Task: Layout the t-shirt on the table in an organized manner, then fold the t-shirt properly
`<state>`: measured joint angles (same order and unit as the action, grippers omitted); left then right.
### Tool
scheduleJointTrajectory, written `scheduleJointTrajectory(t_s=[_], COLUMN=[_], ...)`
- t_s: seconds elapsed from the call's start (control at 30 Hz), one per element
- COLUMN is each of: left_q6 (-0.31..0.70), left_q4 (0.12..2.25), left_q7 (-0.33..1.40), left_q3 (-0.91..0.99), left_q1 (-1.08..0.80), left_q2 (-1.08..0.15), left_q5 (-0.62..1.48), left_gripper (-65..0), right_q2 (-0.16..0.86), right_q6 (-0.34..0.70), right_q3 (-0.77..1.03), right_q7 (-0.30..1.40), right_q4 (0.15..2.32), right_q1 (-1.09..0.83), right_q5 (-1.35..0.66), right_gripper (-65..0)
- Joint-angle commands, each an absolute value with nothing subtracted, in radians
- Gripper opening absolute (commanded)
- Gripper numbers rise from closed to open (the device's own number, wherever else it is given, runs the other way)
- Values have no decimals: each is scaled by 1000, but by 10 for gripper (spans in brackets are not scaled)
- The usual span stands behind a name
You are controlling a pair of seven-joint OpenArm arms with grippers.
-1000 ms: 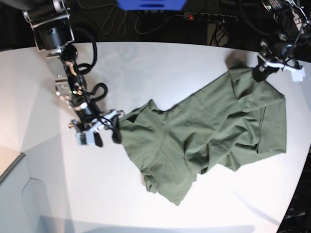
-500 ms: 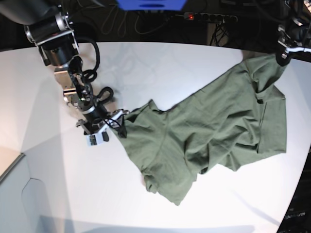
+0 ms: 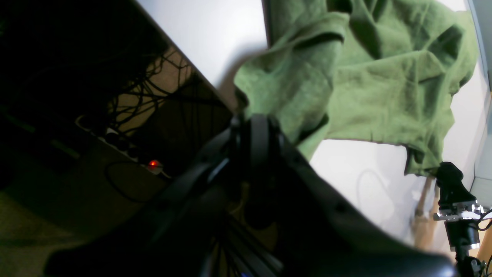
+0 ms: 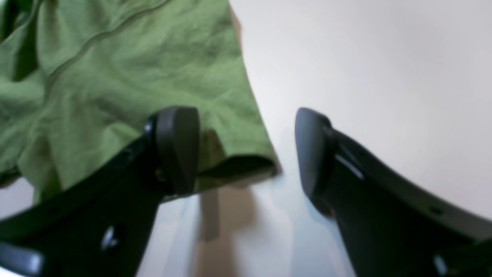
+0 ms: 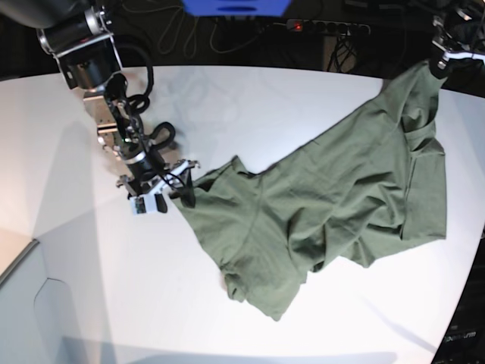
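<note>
Shirt (image 5: 341, 205) corner is pinched and lifted by left gripper (image 5: 442, 67); right gripper (image 4: 246, 154) is held wide at the sleeve edge on the table (image 5: 250, 98).

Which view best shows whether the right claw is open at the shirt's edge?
Right wrist: the right claw stands open, one finger over the t-shirt hem, the other over the bare table. Base shows it small; left wrist barely catches it at the frame's corner.
</note>
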<state>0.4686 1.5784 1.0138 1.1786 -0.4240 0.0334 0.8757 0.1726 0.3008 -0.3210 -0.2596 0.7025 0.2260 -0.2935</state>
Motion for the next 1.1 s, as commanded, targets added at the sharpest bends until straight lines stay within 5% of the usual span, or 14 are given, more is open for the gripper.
scheduleJointTrajectory(t_s=[0.0,0.2,0.4,0.57,0.77,1.07], left_q6=[481,481,481,481,473,470], left_q4=[1596,1593,1593,1584,1592,1587], left_q7=[1001,1000,997,995,995,1003], left_q3=[1185,1185,1185,1185,1185,1178], left_q1=[-432,-430,-427,-423,-369,-254], left_q2=[22,24,24,22,21,30], left_q5=[897,897,897,895,894,888], left_gripper=[-650,-650,-650,-650,-650,-650], right_q2=[173,171,171,179,246,326], right_q6=[308,311,311,311,311,311], right_q3=[-321,-329,-401,-404,-295,-18], right_q7=[-199,-200,-197,-196,-205,-194], right_q4=[702,700,700,697,759,1158], right_q1=[220,214,220,236,213,-56], right_q5=[-291,-291,-291,-291,-295,-294], right_gripper=[-259,-307,-452,-650,-650,-650])
